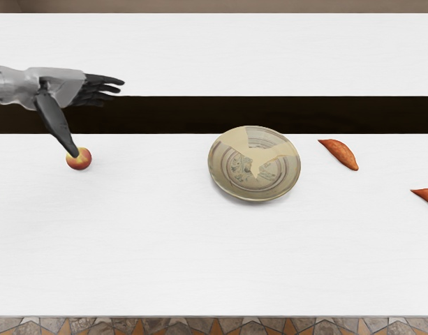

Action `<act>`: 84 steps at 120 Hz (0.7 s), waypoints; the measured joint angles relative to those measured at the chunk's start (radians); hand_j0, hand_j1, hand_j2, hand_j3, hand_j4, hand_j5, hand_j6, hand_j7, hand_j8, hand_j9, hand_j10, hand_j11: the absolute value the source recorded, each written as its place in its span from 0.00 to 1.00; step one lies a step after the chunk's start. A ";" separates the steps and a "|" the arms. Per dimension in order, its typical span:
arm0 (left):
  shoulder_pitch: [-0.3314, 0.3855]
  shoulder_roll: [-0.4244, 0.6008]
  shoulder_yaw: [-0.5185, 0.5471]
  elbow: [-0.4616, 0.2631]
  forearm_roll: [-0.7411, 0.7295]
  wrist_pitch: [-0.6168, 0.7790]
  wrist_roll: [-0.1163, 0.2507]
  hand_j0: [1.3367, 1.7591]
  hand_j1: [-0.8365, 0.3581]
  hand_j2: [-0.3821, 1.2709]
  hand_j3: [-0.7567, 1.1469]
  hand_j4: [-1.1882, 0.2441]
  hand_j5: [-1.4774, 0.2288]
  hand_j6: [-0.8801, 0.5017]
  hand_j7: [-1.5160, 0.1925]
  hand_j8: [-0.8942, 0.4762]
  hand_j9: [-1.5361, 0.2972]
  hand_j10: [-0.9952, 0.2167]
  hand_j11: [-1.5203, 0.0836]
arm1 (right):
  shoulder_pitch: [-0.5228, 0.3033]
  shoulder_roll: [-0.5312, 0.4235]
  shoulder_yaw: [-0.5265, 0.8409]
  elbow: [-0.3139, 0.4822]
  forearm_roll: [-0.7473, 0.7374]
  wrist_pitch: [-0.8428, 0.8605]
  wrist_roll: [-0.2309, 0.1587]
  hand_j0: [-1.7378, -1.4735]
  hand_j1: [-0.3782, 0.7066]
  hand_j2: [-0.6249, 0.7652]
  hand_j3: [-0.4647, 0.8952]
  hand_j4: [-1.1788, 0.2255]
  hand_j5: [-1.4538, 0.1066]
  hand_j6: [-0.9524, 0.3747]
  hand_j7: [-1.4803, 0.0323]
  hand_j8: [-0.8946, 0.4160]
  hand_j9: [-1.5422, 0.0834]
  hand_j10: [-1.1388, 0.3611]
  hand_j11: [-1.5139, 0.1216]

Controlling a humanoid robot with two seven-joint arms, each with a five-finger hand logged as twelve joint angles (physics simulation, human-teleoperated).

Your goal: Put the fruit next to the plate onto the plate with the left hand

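The left hand point(72, 91) reaches in from the left edge, held open: its dark fingers point(105, 84) stretch out flat toward the right and grasp nothing. The thumb point(56, 124) angles down and to the right, and its tip meets the top of the fruit point(79, 160), though whether it truly touches or only overlaps it in this view cannot be told.

The fruit is round, red and yellow, so it has no clear long axis and points no particular way. It lies on the white table point(200, 265), well apart from the plate point(254, 163), on the plate's left.

There is one round fruit and one plate. There are two tapered orange pieces. The nearer orange piece point(338, 153) lies just right of the plate, its long axis running from upper left to lower right. The far orange piece point(425, 196) is cut by the right edge. A dark band point(269, 115) crosses the table behind the plate.
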 joint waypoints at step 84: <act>0.012 -0.271 0.013 0.004 0.511 0.369 0.527 0.76 0.99 0.23 0.40 0.82 0.86 0.63 0.88 0.64 0.83 0.81 0.94 | 0.010 0.000 0.001 0.000 0.000 0.000 0.002 0.30 0.03 0.45 0.34 0.84 0.93 0.72 0.98 0.68 0.95 0.76 0.93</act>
